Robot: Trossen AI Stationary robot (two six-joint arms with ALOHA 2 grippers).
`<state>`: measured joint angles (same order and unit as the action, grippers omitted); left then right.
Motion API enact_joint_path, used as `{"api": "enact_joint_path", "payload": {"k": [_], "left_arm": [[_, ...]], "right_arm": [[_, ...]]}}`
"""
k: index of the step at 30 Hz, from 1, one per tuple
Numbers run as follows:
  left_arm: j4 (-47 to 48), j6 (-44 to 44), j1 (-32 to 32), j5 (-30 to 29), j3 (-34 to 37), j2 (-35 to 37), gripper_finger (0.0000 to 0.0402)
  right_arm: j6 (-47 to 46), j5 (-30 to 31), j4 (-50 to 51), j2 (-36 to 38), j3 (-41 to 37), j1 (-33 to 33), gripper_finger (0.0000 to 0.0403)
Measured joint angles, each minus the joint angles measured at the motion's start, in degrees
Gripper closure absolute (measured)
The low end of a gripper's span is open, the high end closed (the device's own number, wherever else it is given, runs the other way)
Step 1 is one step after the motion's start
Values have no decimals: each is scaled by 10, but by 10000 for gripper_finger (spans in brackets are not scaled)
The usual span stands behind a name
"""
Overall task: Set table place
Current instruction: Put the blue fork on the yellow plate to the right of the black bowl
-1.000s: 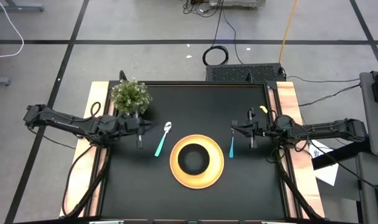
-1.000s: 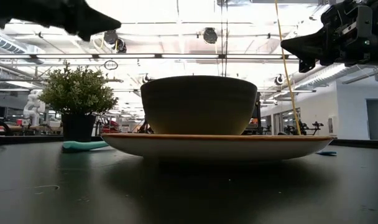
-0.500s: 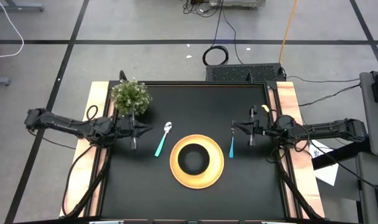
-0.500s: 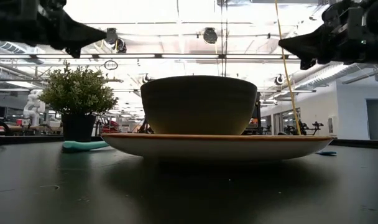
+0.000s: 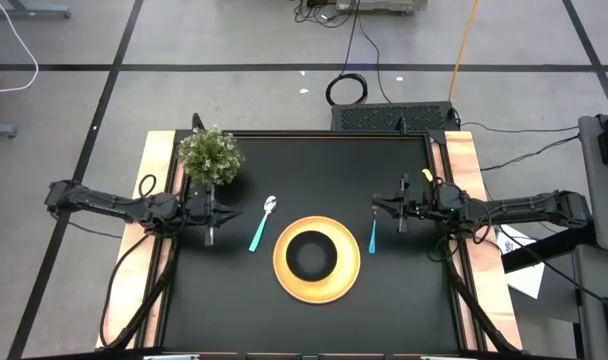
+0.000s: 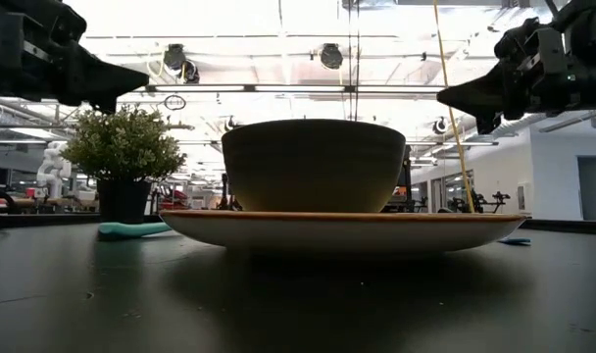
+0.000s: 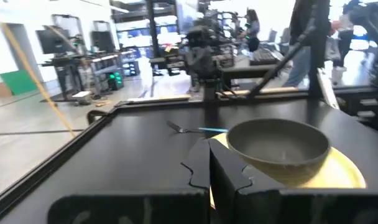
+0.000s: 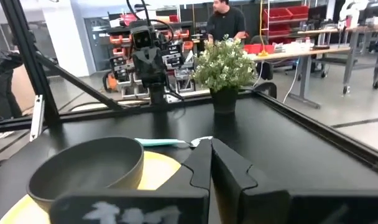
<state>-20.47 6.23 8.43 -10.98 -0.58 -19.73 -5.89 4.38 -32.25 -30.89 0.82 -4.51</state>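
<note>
I am holding both grippers, left [image 5: 210, 212] and right [image 5: 399, 208], pressed together and empty, flanking the plate [image 5: 317, 285], bowl [image 5: 311, 253], spoon [image 5: 262, 224] and fork [image 5: 373, 233]; careless retreating risks nudging cutlery askew.

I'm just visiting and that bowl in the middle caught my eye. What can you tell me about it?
The bowl is round, dark and matte, with smooth curved sides and a plain rim. It looks empty and stands upright in the middle of a wider yellow plate, which alone touches it. The plate lies on the black table. A spoon lies on one side and a fork on the other, both clear of the bowl.
</note>
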Motion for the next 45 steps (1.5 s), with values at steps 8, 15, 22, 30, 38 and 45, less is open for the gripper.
{"api": "enact_joint_path", "payload": {"k": [8,15,22,30,38,45], "left_arm": [[1,13,0,27,0,-2,380],[3,15,0,29,0,-2,393],[39,14,0,30,0,-2,390],[54,15,0,22,0,-2,370],[54,8,0,21,0,-2,371],[55,-4,0,21,0,-2,371]], "right_arm": [[-7,-26,-51,0,19,2,399],[35,-28,44,1,125,2,334],[33,19,273,-11,295,2,258],[-99,131,500,-72,435,0,249],[-289,135,673,-150,489,1,249],[-440,127,826,-206,491,1,249]]}}
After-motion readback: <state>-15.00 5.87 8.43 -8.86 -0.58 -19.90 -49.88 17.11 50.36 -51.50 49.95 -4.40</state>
